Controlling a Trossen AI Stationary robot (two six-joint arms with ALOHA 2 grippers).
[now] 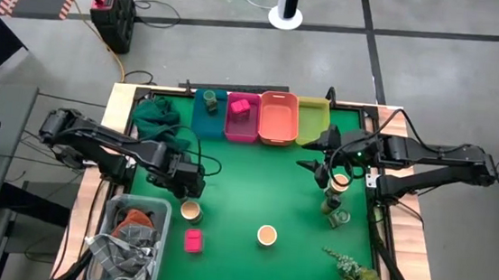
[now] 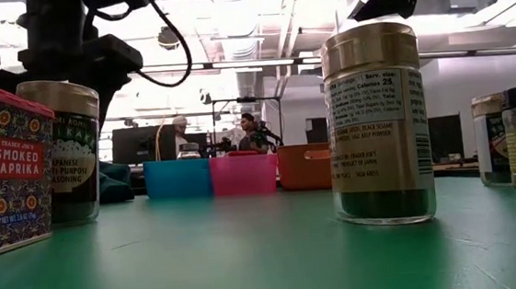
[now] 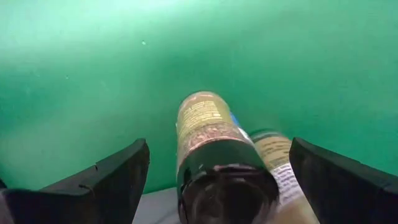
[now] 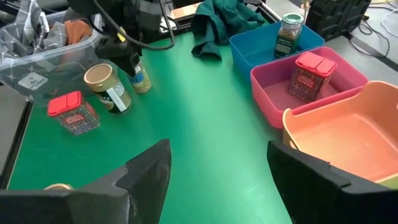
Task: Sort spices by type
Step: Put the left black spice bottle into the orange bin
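Note:
My left gripper (image 1: 189,187) (image 3: 219,149) is open and points down over a dark-lidded glass jar (image 3: 214,155) (image 4: 141,78). Its fingers stand on either side of the jar without touching it. A tan-lidded jar (image 1: 191,210) (image 4: 107,86) stands right beside it, and a pink box (image 1: 193,240) (image 4: 71,112) sits nearer the table's near edge. Another tan-lidded jar (image 1: 266,236) (image 2: 374,121) stands mid-table. My right gripper (image 1: 322,172) (image 4: 219,149) hovers open beside a cluster of jars (image 1: 336,202) on the right. One jar (image 4: 288,32) stands in the blue bin (image 1: 206,118) and one pink box (image 4: 309,73) in the pink bin (image 1: 242,126).
Orange bin (image 1: 278,120) and yellow-green bin (image 1: 312,126) line the far edge. A green cloth (image 1: 156,118) lies far left, a clear tub (image 1: 109,208) of rags sits at the near left, and a plant sprig (image 1: 355,276) at the near right. People sit in the room beyond (image 2: 248,131).

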